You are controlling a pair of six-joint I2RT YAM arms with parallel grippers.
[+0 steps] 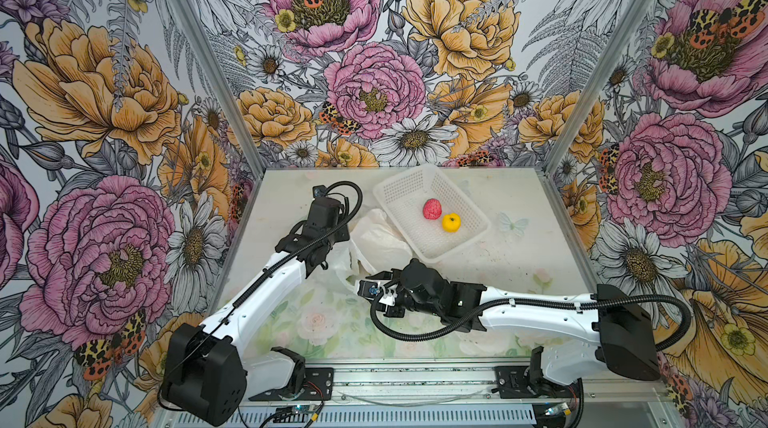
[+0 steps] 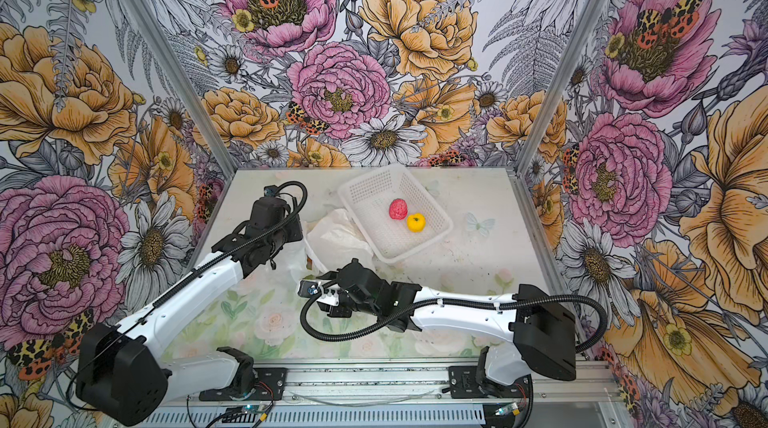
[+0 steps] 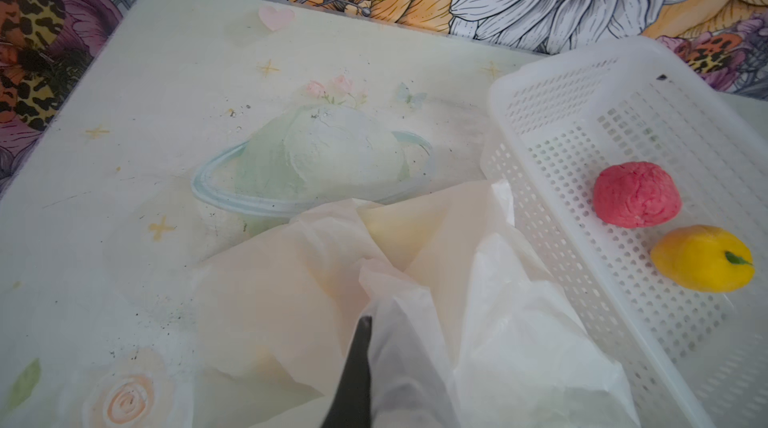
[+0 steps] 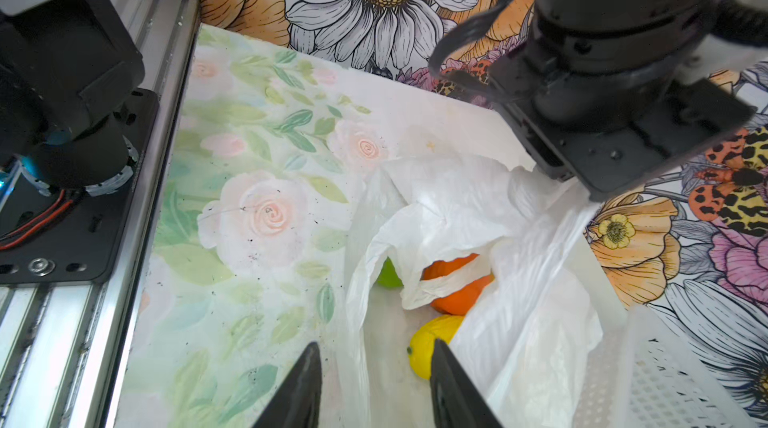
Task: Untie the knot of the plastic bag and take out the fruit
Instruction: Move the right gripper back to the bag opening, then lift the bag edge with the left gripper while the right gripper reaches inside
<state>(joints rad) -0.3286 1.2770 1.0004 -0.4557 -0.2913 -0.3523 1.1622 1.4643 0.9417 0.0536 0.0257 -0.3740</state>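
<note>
Progress, near side first. Bag (image 4: 457,206) lies on the desk (image 4: 257,156), mouth slack and gaping toward my right wrist camera. No knot shows anywhere; I judge it undone. Inside I count three fruit: a yellow one (image 4: 424,347) nearest, an orange one (image 4: 457,301) behind it under a strip of plastic, and a green one (image 4: 388,274) half hidden by a fold. More may lie deeper; I cannot tell. Farther back, the basket (image 1: 399,189) sits just beside the bag and holds two: a pink-red one (image 1: 432,208) and a yellow-orange one (image 1: 451,223). So untying looks done and unloading is partly done, with at least three left.

Claws. Right claw (image 4: 376,345), nearest, is at the bag mouth, jaws about half apart and gripping nothing. The yellow fruit lies just past the tips; whether one tip touches it I cannot tell. Left claw (image 3: 374,322), farther in, is closed tight on a pinch of bag film, which drapes over one finger, and it lifts that rim to keep the mouth open.
</note>
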